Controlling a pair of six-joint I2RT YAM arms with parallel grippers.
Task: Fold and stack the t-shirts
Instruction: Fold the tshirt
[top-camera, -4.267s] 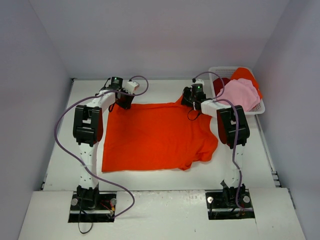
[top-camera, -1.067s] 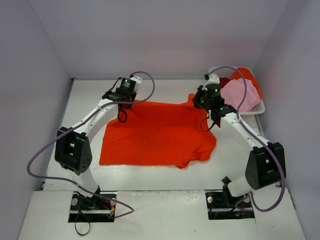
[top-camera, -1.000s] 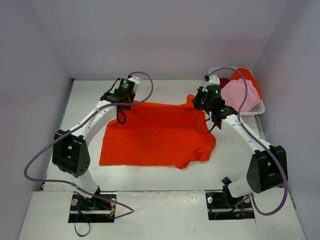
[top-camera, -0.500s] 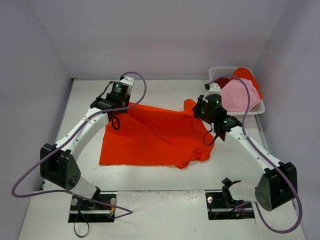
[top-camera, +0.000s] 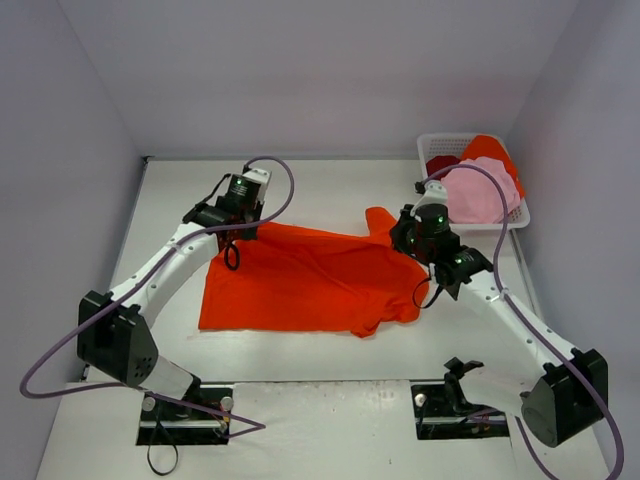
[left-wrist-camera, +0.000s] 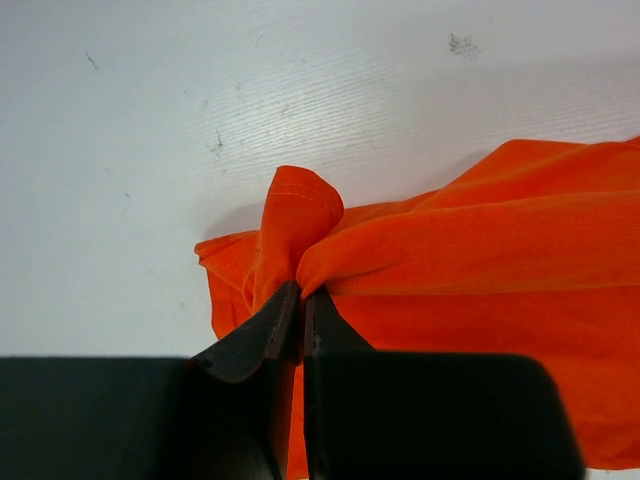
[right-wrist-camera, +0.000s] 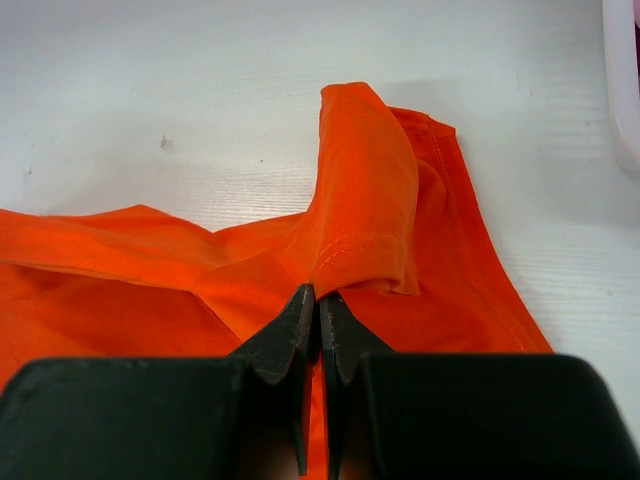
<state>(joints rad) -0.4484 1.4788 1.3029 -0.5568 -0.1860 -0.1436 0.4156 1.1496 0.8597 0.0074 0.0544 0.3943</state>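
A large bright orange-red t-shirt (top-camera: 305, 280) lies spread on the white table, its far edge lifted off the surface. My left gripper (top-camera: 236, 228) is shut on the far left corner of this t-shirt (left-wrist-camera: 450, 270), pinching a bunched fold (left-wrist-camera: 302, 292). Over on the right, my right gripper (top-camera: 405, 238) is shut on the far right edge of the t-shirt (right-wrist-camera: 360, 215), at a hemmed fold (right-wrist-camera: 318, 290). Light pink (top-camera: 478, 190), dark red (top-camera: 442, 164) and orange (top-camera: 492, 148) t-shirts sit in the basket at the back right.
A white plastic lattice basket (top-camera: 436, 143) stands at the table's far right corner; its rim (right-wrist-camera: 622, 90) shows at the right of the right wrist view. Grey walls enclose the table. Purple cables loop off both arms.
Both grippers, now shut on the shirt's far edge, have pulled back toward the near side and lifted it. The far edge now hangs raised from the grippers, and the arms have stretched out.
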